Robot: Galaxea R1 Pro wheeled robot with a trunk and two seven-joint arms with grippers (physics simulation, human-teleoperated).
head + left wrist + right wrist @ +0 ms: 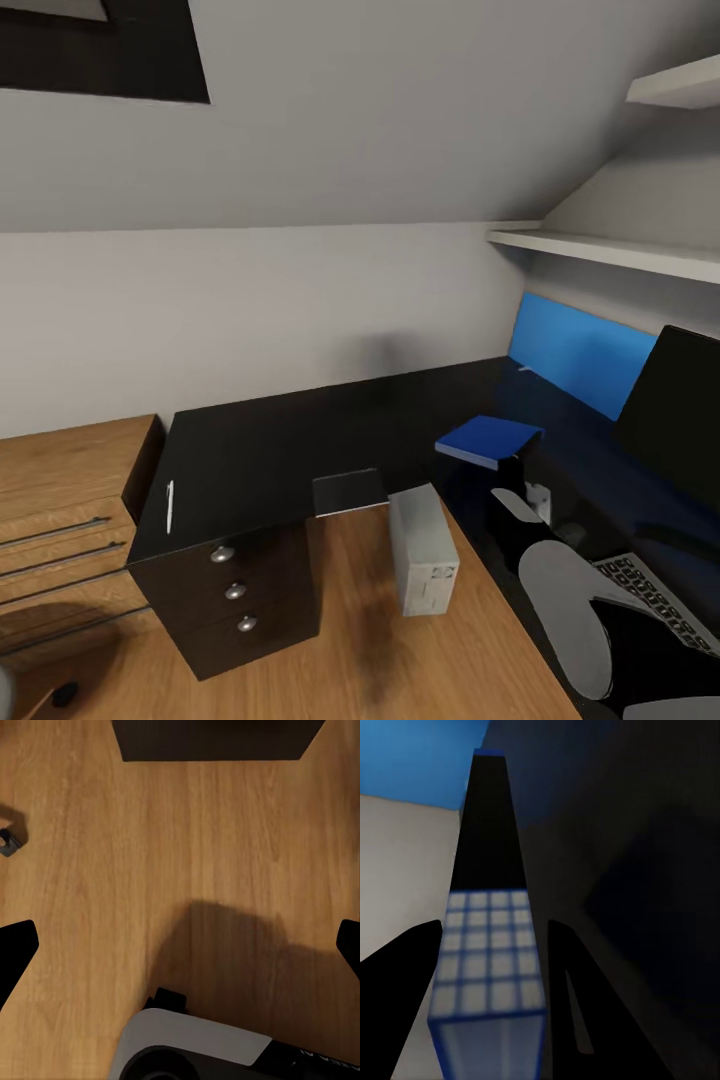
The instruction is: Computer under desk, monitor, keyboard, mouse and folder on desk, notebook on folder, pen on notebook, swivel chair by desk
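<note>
I have the right end effector (493, 937) clenched on the flat bright blue folder. In the right wrist view its two dark fingers (405, 982) are on either side of the folder's near end. From the head view the keyboard sits low on the right, on the large L-shaped table with the glossy black top (270, 440), and my grey arm partly hides it.

The left end effector (184, 945) is released, with its fingertips spread wide over the wooden floor (150, 832).

The wide black flat monitor (680, 410) stands on the table's right wing, in front of a blue wall panel (580, 355). The flat bright blue folder (488, 440) sits near the inner corner, held by my right end effector.

The thin grey notebook (348, 492) lies at the table's front edge. The thin white pen (170, 505) lies well apart from it, near the left edge above the dark drawer unit with three silver knobs (235, 595).

The light grey boxy computer tower (422, 550) stands on the floor in the crook of the L, just beside the notebook. A light wood drawer chest (60, 500) stands left of the table.
</note>
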